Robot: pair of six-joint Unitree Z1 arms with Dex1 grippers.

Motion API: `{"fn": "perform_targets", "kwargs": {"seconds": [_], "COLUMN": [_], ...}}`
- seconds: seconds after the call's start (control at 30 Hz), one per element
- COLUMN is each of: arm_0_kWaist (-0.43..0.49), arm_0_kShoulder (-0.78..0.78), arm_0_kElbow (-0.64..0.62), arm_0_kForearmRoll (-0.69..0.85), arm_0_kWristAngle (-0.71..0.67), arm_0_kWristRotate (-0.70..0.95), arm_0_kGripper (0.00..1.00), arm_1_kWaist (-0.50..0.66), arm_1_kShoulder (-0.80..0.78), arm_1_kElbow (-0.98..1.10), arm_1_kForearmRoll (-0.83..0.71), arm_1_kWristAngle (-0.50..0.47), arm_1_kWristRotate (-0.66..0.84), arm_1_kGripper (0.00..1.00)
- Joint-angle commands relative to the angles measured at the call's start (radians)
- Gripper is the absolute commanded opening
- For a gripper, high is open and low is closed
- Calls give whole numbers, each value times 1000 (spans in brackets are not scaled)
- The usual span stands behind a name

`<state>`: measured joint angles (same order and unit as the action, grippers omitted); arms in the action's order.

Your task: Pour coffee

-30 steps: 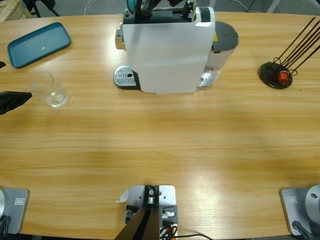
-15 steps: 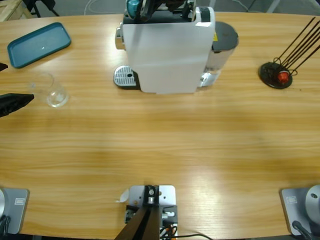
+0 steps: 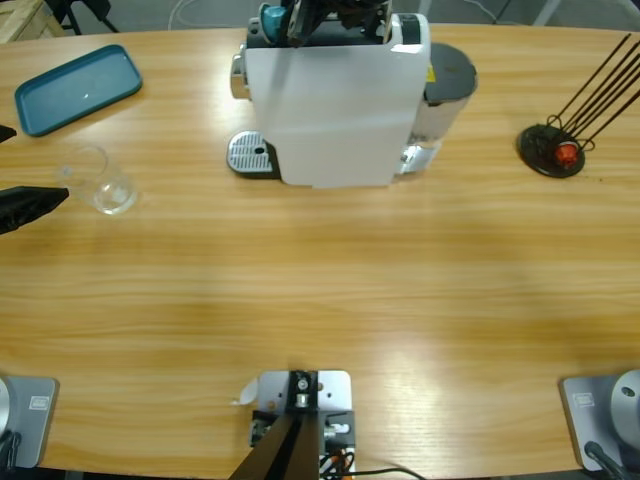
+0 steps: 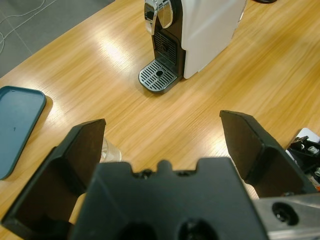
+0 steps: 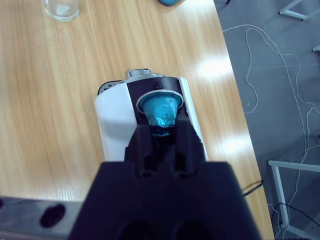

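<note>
The white coffee machine (image 3: 335, 100) stands at the far middle of the wooden table (image 3: 320, 290), its round metal drip grate (image 3: 250, 155) jutting out at its left and a grey-lidded tank at its right. The right gripper (image 5: 162, 131) hangs over the top of the machine with its jaws clenched on a blue capsule (image 5: 160, 110), whose wide foil rim sits right at the machine's dark top opening; in the high view the same capsule (image 3: 271, 17) shows as a teal spot at the machine's far left corner, under the dark gripper (image 3: 330, 12). The left gripper (image 4: 165, 145) is at the table's left edge, high over the wood, its two black jaws spread wide and grasping nothing; in the high view only one black fingertip (image 3: 30, 205) pokes in from the left edge. Just to the right of it stands a clear glass (image 3: 100, 180), upright, and not between the jaws; in the left wrist view its rim (image 4: 111, 152) peeks out beside the left jaw. The glass holds no coffee. A teal tray (image 3: 75, 88) lies at the far left corner, and a black wire capsule stand (image 3: 555, 150) with a red capsule (image 3: 568, 154) at its base sits at the far right.
</note>
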<state>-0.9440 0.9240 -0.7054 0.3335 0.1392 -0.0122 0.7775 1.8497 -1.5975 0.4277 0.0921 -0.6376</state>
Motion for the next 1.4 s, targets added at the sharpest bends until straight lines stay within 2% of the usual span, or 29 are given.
{"fn": "perform_targets", "kwargs": {"seconds": [0.03, 0.1, 0.17, 0.2, 0.27, 0.4, 0.47, 0.5, 0.53, 0.57, 0.6, 0.63, 0.73, 0.9, 1.03, 1.13, 1.23, 1.27, 1.4], "arm_0_kWaist": [10, 10, 10, 10, 10, 10, 10, 10, 10, 10, 10, 10, 10, 10, 10, 10, 10, 10, 10], "arm_0_kShoulder": [-19, -19, -19, -18, -15, -19, -17, -15, -12, -11, -12, -13, -14, -13, -11, -10, -11, -11, -6], "arm_0_kElbow": [43, 44, 45, 46, 53, 61, 61, 61, 61, 61, 60, 60, 58, 40, 26, 26, 28, 30, 38], "arm_0_kForearmRoll": [-12, -12, -12, -13, -14, -16, -23, -28, -32, -35, -39, -41, -42, -42, -41, -41, -41, -41, -41], "arm_0_kWristAngle": [5, 3, 3, 3, 3, 0, 0, 0, 0, -1, -1, -1, 0, -9, -17, -20, -23, -23, -26], "arm_0_kWristRotate": [-5, -5, -5, -5, -5, -8, -8, -11, -11, -14, -18, -22, -23, -28, -28, -28, -28, -28, -28], "arm_0_kGripper": [1000, 1000, 1000, 1000, 1000, 1000, 1000, 1000, 1000, 1000, 1000, 1000, 1000, 991, 991, 991, 991, 991, 991], "arm_1_kWaist": [-9, -10, -12, -12, -12, -12, -10, 1, 21, 49, 82, 120, 210, 249, 239, 162, 71, 54, 50], "arm_1_kShoulder": [29, 27, 23, 21, 16, -1, -26, -40, -58, -79, -102, -129, -220, -383, -443, -427, -366, -340, -260], "arm_1_kElbow": [41, 41, 41, 41, 42, 46, 48, 43, 35, 32, 36, 51, 161, 407, 483, 463, 428, 406, 364], "arm_1_kForearmRoll": [7, 5, 5, 5, 3, 0, 1, 8, 29, 50, 73, 88, 55, 3, -124, -228, -349, -374, -407], "arm_1_kWristAngle": [-2, -4, -5, -4, 1, 5, 48, 68, 79, 80, 59, -1, -189, -474, -594, -643, -618, -604, -581], "arm_1_kWristRotate": [42, 52, 59, 62, 62, 62, 77, 117, 188, 248, 293, 344, 508, 958, 1100, 1186, 1339, 1406, 1504], "arm_1_kGripper": [305, 456, 542, 630, 665, 664, 618, 526, 429, 282, 72, 0, 0, 0, 0, 0, 0, 0, 0]}}
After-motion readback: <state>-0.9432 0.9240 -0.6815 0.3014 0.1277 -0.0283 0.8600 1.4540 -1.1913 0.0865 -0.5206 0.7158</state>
